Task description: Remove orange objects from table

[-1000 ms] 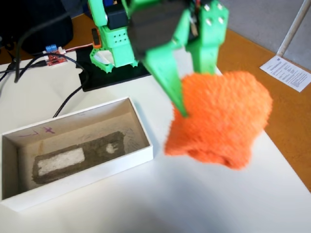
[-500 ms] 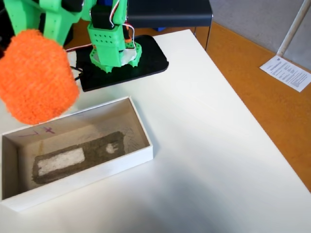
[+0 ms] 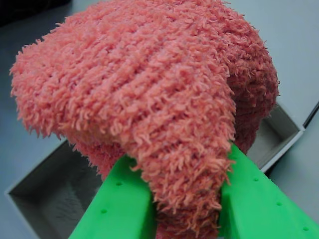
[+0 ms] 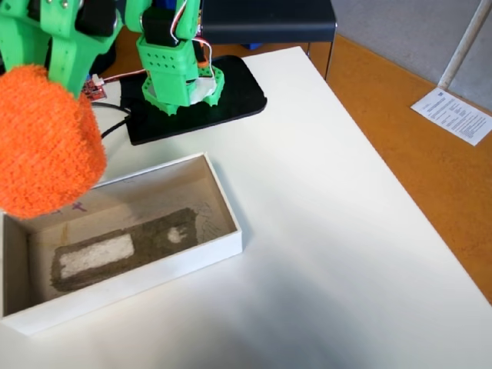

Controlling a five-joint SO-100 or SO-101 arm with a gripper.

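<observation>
Green fingers (image 3: pixel 117 204) rise from the bottom edge of the wrist view, one on each side of the orange knitted lump (image 3: pixel 149 99), pinching its narrow folded end between them. Gripper (image 3: pixel 185 199) and lump hang in the air above the shallow white box (image 3: pixel 45 194), which shows below and behind the fingers. From the fixed view, the lump (image 4: pixel 42 142) sits at far left over the box (image 4: pixel 192 261), clear of the white table (image 4: pixel 338 231).
</observation>
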